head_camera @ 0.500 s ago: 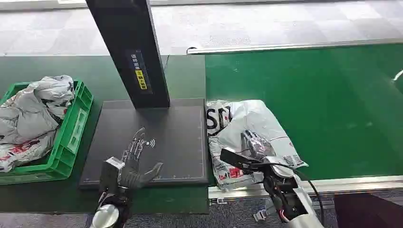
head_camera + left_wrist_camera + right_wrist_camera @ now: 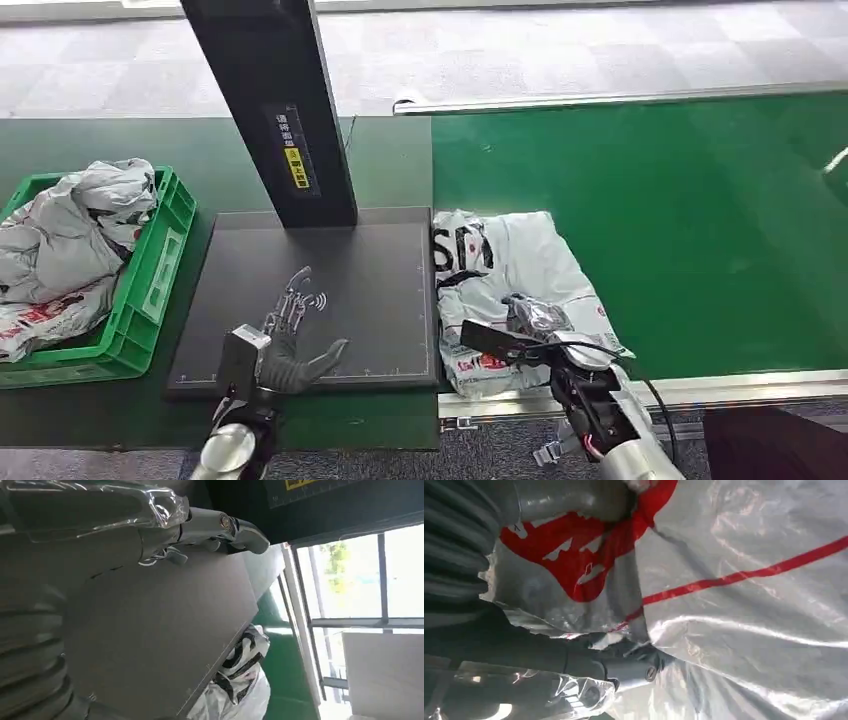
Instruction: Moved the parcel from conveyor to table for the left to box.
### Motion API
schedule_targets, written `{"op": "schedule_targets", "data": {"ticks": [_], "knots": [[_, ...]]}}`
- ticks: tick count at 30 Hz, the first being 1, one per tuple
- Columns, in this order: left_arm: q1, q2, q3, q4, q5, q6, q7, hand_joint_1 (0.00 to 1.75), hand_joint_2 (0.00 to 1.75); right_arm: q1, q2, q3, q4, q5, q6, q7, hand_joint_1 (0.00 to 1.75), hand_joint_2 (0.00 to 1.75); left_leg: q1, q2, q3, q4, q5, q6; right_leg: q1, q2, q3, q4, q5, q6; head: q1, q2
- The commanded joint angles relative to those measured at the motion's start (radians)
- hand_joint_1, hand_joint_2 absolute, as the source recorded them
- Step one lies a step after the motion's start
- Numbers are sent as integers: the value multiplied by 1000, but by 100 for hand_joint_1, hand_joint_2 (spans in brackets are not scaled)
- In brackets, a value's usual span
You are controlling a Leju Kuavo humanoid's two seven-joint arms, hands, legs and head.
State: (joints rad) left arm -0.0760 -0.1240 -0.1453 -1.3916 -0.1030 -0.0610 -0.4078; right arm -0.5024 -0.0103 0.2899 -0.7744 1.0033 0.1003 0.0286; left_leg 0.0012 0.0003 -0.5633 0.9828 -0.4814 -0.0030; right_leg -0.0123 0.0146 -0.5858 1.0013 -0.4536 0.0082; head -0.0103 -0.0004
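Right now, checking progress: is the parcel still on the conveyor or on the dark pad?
On the conveyor. The parcel lies on the green belt, its edge against the dark pad, with the right hand resting on it.

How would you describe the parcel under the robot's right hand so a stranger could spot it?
Find the green conveyor belt. At its near left corner, beside the dark scanner platform, lies a white plastic parcel with black lettering, under the right hand. The other bags sit in the green crate.
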Motion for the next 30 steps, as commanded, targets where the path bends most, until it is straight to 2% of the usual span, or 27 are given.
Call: {"op": "schedule_targets", "data": {"ticks": [1,22,25,30], "knots": [[-20,13,23,57,2,18,2,0,175,-52,2,40,131,0,8,-7,175,175,0,-2,4,-2,0,-1,1,-3,4,-2,0,-1,0,0],[-9,10,38,50,2,21,2,0,175,-75,14,54,158,6,-8,-31,175,175,0,-1,2,-1,0,-1,0,-1,3,-1,0,-1,0,0],[10,12,44,31,1,29,-6,0,175,-70,18,45,110,2,-98,-81,175,175,0,0,4,-2,0,-1,0,-2,4,-2,0,-1,0,0],[60,2,81,-42,-21,115,-80,0,175,8,35,-81,-178,-89,-301,-170,175,175,0,2,1,-1,-1,-1,0,0,1,0,-1,-1,0,0]]}}
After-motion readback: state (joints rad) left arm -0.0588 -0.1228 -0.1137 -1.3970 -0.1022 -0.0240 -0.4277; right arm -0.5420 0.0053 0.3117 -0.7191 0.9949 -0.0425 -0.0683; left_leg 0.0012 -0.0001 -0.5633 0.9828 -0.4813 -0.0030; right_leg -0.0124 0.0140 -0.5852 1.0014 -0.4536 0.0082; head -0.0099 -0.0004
